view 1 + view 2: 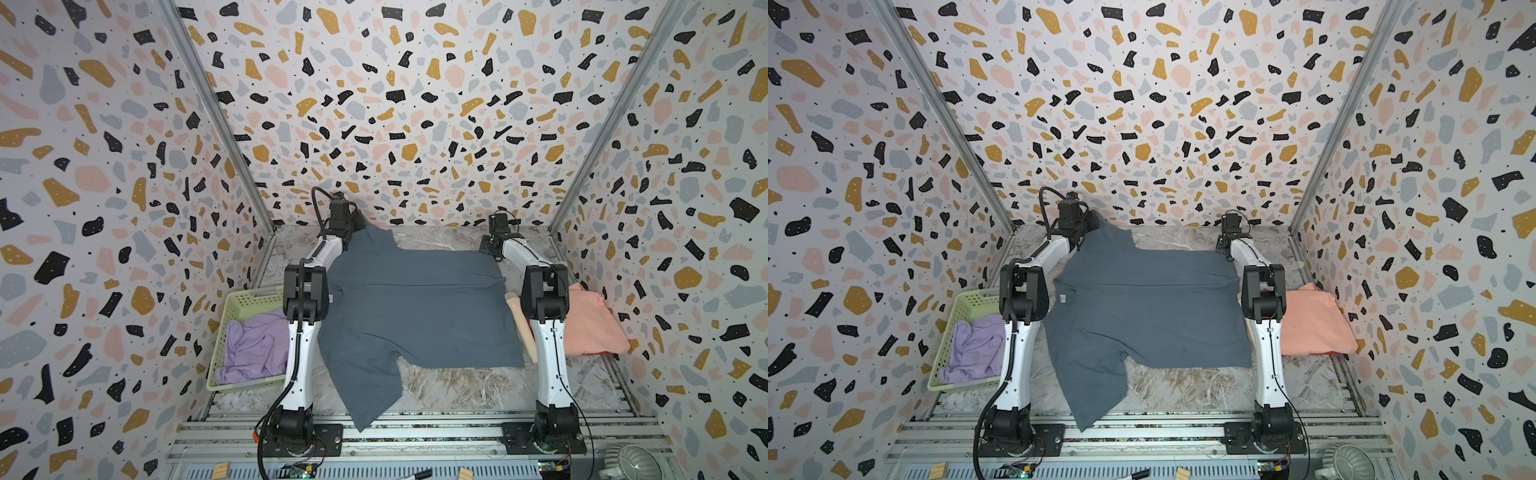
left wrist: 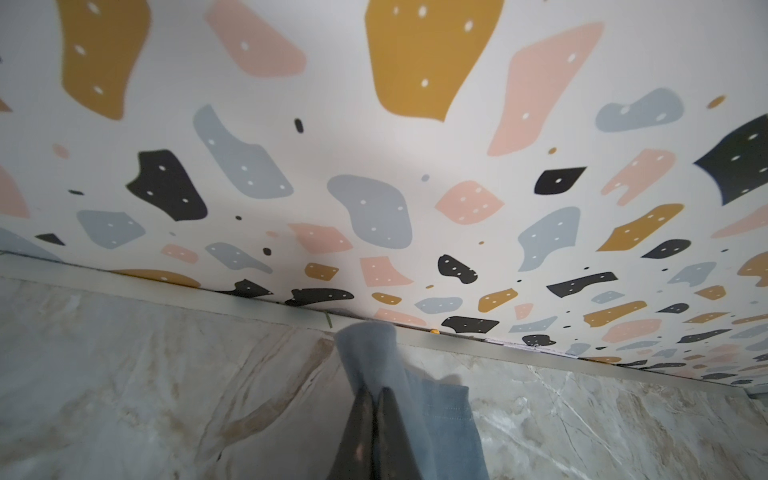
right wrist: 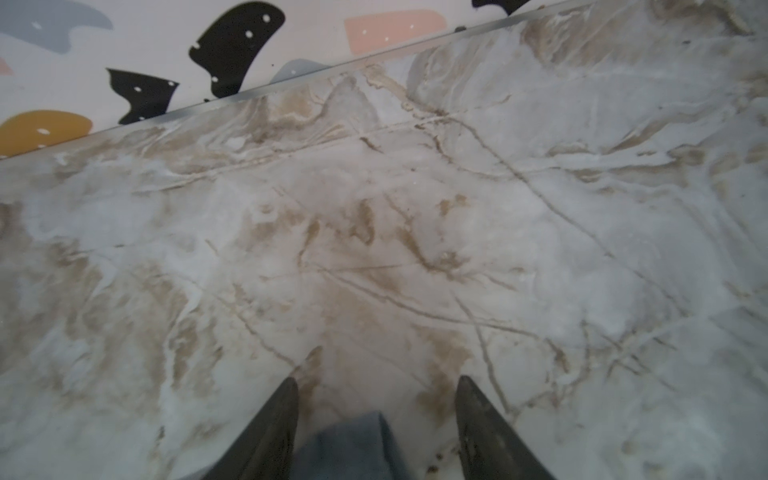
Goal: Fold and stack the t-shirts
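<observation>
My left hand (image 2: pixel 375 395) is clenched on an edge of the slate blue-grey t-shirt (image 1: pixel 415 316); my right hand (image 3: pixel 377 382) is released, fingers (image 3: pixel 282 415) apart over the bench (image 3: pixel 374 228).

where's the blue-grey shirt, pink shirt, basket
blue-grey shirt (image 1: pixel 415 316): in a top view, mid body
pink shirt (image 1: pixel 594 324): in a top view, right side
basket (image 1: pixel 253 303): in a top view, left side

Even diffuse light, soft shadows, wrist views blurred (wide-angle bowing)
</observation>
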### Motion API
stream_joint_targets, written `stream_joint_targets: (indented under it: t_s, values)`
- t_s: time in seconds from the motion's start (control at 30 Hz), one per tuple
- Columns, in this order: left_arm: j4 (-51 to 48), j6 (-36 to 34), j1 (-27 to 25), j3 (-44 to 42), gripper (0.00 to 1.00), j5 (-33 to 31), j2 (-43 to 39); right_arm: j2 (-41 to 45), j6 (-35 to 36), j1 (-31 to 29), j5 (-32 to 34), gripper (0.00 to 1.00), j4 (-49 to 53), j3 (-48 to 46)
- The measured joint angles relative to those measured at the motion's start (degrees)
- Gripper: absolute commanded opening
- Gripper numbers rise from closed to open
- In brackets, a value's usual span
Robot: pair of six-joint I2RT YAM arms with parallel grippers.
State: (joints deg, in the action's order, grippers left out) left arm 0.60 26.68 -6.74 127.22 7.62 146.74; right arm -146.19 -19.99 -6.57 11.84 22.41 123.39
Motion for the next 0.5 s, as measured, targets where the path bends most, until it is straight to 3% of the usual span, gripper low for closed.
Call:
stream_joint_targets:
  t_s: [0.13,0.23,0.33,0.5]
  values:
    - [0.76,0.55,0.00,0.35,0.00,0.00,0.00,0.00,-0.87,-0.85,0.00,0.41,0.79,0.22]
    - [0.74,0.83,0.00,0.33,0.00,0.07,0.02,0.00,-1.29,-0.96,0.02,0.18,1.29,0.44]
    - [0.87,1.03,0.02,0.33,0.00,0.20,0.02,0.00,-1.84,-0.98,-0.85,0.02,1.42,0.55]
    - [0.81,1.01,0.07,0.33,0.00,0.48,0.00,0.33,-1.60,-0.72,-2.14,0.00,1.40,0.50]
